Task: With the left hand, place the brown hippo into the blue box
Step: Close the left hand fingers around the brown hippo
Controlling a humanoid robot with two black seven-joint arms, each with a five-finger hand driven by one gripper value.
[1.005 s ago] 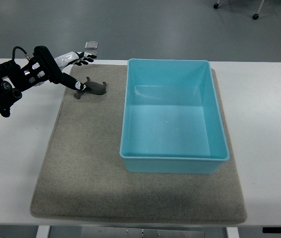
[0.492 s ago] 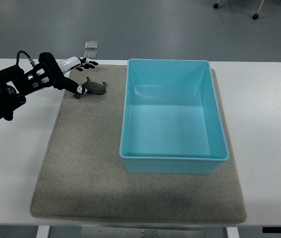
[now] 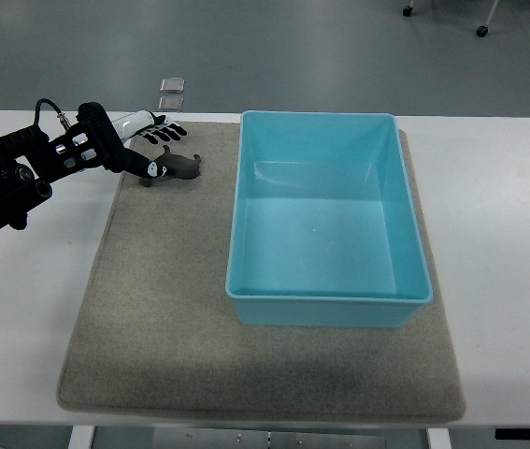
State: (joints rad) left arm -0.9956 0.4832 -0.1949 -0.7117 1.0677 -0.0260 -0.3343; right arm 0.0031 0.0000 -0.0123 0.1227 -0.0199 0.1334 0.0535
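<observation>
A: Okay, quick one, where was the brown hippo [image 3: 177, 166]?
B: Lying on the grey mat [image 3: 171, 318], far-left corner, left of the blue box [image 3: 328, 301] and apart from it. Not in the box.
A: And the box?
B: Sat on the mat's right half, open top, nothing visible inside.
A: Left hand [image 3: 152, 134]?
B: Arm came in from the left edge, dark links with cable. The hand was just behind the hippo, at the mat's far edge, fingers [image 3: 173, 131] stretched out and loosely spread, holding nothing. One dark finger [image 3: 145, 166] reached down to the hippo's left end; touching or just beside, couldn't tell.
A: Right hand?
B: Not in the picture.
A: Anything else?
B: White worktop [image 3: 498, 206] under the mat. Two small clear square things [image 3: 172, 93] on the floor beyond the worktop's far edge, near the hand. Chair casters [image 3: 481, 31] at the top right.
</observation>
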